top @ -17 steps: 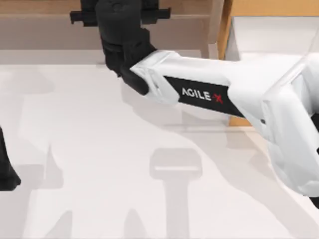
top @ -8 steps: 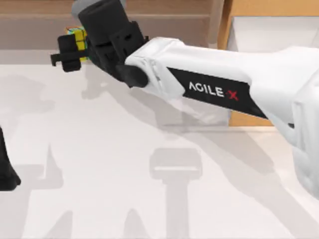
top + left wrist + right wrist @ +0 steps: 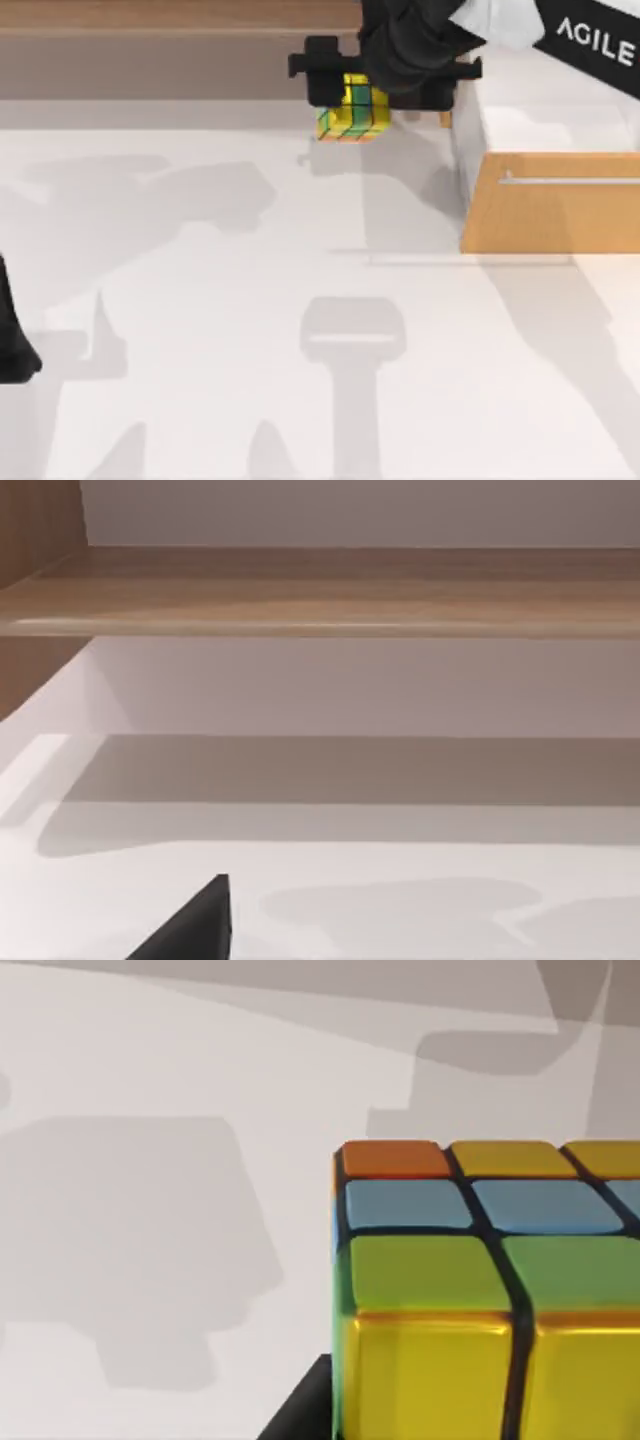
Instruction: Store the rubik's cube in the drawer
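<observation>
Top view, near edge of the desk (image 3: pixel 200 380): the white surface is marked by grey shadows. At the left edge, a black part of the left arm (image 3: pixel 12 345) is parked; its fingers are out of sight, so their state cannot be told. In the left wrist view, a black wedge (image 3: pixel 190 925) is seen above the white desk, with the brown wooden shelf (image 3: pixel 320 600) beyond it.

Farther back on the right, the drawer (image 3: pixel 550 215) is seen pulled open, with its light orange-wood front and thin silver bar handle (image 3: pixel 570 181) turned toward the near edge and its white interior walls behind.

At the far side, just left of the drawer, the right gripper (image 3: pixel 352 92) is positioned above the desk at the shelf's front edge. Its fingers are closed on the rubik's cube (image 3: pixel 353 110), which is held clear of the desk, outside the drawer and beside its left wall. The cube's shadow is cast on the desk below it. In the right wrist view, the cube (image 3: pixel 480 1290) is seen close up, with orange, yellow, blue and green squares, above the white desk.
</observation>
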{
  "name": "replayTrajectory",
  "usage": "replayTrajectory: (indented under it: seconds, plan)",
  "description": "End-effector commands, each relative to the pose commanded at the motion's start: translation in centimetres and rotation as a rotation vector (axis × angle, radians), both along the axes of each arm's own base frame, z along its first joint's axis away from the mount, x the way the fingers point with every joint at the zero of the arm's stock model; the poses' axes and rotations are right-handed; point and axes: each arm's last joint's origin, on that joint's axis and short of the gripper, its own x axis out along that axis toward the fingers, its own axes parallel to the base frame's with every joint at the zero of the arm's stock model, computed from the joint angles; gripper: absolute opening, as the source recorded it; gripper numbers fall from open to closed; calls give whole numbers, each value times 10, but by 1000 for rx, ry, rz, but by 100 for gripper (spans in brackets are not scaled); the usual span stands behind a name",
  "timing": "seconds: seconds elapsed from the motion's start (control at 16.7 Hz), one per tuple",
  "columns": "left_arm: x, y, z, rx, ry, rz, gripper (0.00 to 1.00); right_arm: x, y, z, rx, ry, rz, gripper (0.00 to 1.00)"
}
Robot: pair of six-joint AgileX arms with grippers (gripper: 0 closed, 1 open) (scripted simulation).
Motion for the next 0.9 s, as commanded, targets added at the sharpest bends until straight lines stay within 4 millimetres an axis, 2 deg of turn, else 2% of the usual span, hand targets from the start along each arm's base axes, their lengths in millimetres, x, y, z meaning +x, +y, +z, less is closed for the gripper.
replayTrajectory:
  seconds: [0.24, 0.36, 0.48, 0.6, 0.78, 0.9]
  plan:
    - [0, 0, 0, 0, 0, 0, 100, 6, -76, 49, -51, 102, -88, 0]
    - [0, 0, 0, 0, 0, 0, 100, 12, -111, 54, -94, 156, -126, 0]
    - [0, 0, 0, 0, 0, 0, 100, 23, -143, 43, -144, 234, -158, 0]
    - [0, 0, 0, 0, 0, 0, 100, 36, -167, 16, -191, 328, -170, 0]
    - [0, 0, 0, 0, 0, 0, 100, 52, -184, -30, -239, 454, -149, 0]
    - [0, 0, 0, 0, 0, 0, 100, 56, -185, -49, -253, 495, -129, 0]
